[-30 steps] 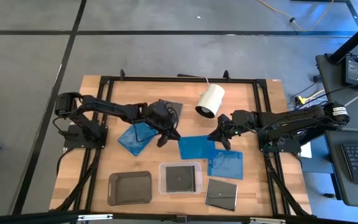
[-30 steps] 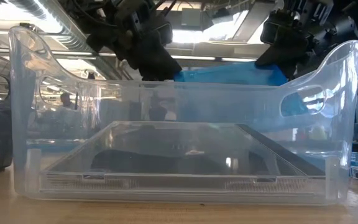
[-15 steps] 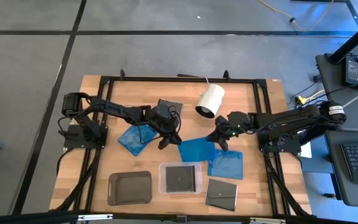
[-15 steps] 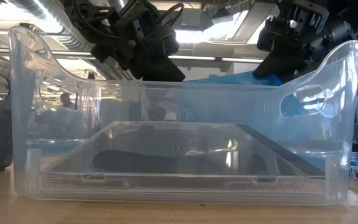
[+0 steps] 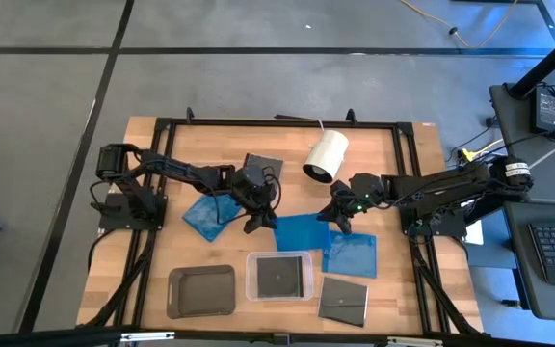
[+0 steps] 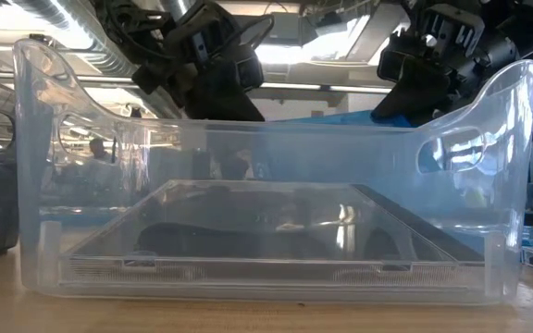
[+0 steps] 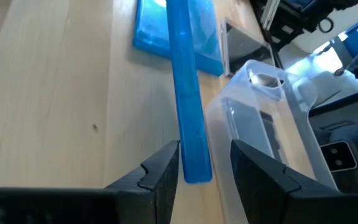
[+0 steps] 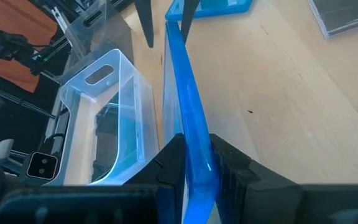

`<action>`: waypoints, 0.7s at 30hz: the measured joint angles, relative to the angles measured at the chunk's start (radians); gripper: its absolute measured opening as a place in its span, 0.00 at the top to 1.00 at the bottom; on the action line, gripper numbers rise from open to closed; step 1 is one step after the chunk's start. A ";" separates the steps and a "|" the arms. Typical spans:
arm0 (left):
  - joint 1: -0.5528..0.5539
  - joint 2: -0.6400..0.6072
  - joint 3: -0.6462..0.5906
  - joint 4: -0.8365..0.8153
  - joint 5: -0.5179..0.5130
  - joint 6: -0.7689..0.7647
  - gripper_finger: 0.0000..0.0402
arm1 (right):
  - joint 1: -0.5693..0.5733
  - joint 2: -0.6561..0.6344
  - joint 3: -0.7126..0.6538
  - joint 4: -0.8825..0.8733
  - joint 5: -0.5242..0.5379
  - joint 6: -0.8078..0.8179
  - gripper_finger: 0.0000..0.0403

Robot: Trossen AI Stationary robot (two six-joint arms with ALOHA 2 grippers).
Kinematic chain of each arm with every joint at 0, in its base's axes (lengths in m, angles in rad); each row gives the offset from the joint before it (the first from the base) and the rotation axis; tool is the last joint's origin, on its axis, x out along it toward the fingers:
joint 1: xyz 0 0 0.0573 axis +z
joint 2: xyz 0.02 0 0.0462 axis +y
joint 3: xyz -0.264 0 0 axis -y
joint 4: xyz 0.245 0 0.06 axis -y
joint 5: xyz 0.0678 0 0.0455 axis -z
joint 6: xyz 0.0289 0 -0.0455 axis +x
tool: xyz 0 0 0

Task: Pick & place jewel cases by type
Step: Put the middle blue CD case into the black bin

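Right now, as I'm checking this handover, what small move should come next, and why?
Probably the left end effector should back away: its fingers stand apart around the translucent blue square plastic jewel case, which the right end effector clamps by its edge.

Three blue jewel cases, three dark jewel cases, two trays, one white cylinder.

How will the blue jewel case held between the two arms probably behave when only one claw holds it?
The blue jewel case looks thin yet straight, so probably stiff. The right claw pinches only one edge, so it may pivot or slip. The left claw stands open around its other end, giving no support.
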 joint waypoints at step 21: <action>0.020 0.000 0.000 0.003 0.006 0.005 0.89 | 0.000 -0.001 0.000 0.008 -0.015 -0.055 0.80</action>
